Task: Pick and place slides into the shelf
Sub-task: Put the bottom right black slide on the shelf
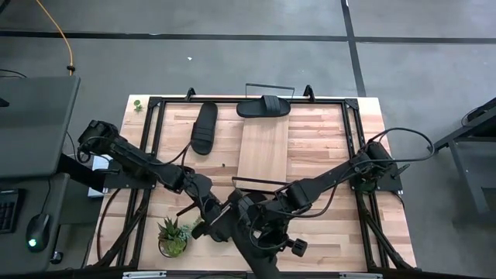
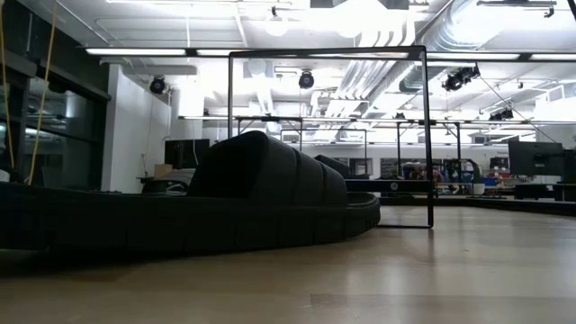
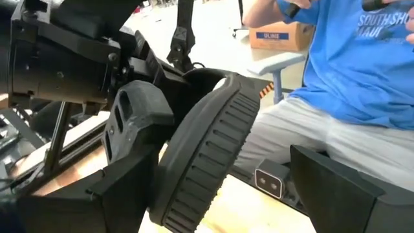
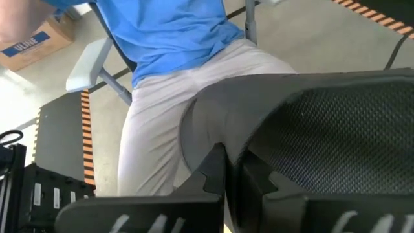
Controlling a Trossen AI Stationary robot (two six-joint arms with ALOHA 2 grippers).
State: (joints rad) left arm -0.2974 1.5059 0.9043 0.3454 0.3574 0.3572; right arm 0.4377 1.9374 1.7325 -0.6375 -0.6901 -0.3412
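Shelf [image 1: 263,151]: a long light-wood board in a thin black wire frame, lying flat on the desk, running away from the two claws toward the far edge.

Slide one [image 1: 264,106]: black, sole down, strap up, set crosswise at the shelf's far end, well apart from both claws.

Slide two [image 1: 204,128]: black, flat on the desk just beside the shelf's far left corner, lengthwise, well apart from the claws.

Slide three [image 3: 207,155]: black, ribbed sole edge showing, tilted on its side, held between the left claw [image 1: 208,225] and right claw [image 1: 249,211] at the near edge. The right claw's fingers [image 4: 213,171] clamp its strap [image 4: 259,116].
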